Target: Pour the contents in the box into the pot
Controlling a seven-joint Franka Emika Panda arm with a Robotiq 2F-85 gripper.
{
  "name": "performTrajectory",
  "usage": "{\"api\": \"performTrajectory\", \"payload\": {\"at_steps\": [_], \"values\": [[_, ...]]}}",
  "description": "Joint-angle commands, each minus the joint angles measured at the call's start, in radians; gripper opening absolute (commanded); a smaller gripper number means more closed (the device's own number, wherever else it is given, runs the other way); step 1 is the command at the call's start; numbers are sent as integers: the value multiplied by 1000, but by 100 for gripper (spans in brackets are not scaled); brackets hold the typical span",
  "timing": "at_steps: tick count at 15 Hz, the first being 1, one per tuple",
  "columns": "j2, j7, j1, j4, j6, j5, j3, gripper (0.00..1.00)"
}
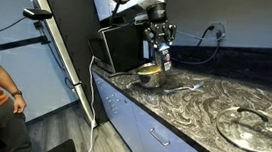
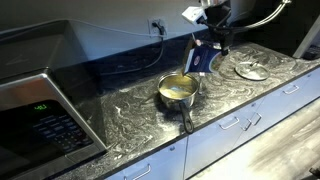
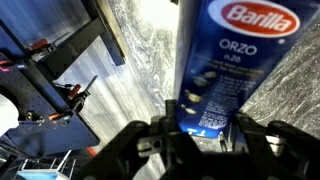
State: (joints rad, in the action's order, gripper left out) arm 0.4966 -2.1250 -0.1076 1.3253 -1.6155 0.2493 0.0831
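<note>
The gripper (image 3: 205, 130) was closed on the box (image 3: 235, 60), which sat between its fingers, close above the pot (image 2: 178, 90).

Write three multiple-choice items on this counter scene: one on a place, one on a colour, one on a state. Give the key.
1. Where is the glass lid relative to the pot? A on top of it; B on the counter, apart from it; C inside it.
2. What colour is the box? A red; B green; C blue.
3. What state is the gripper in? A open; B shut on the box; C shut on the lid.
Key: B, the lid lies flat, away from the pot; C, the wrist view shows blue; B, it clamps the box's sides.
</note>
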Motion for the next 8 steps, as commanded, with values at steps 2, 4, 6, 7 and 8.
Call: {"api": "performTrajectory", "payload": {"at_steps": [2,4,6,7,8], "values": [[-145,83,15,207,-147,-102,-43,20],[-184,105,21,272,-196,-132,-58,20],[-222,111,29,336,-244,-163,-72,20],[-241,112,36,368,-270,-182,-77,20],[-260,110,45,400,-298,-206,-82,20]]}}
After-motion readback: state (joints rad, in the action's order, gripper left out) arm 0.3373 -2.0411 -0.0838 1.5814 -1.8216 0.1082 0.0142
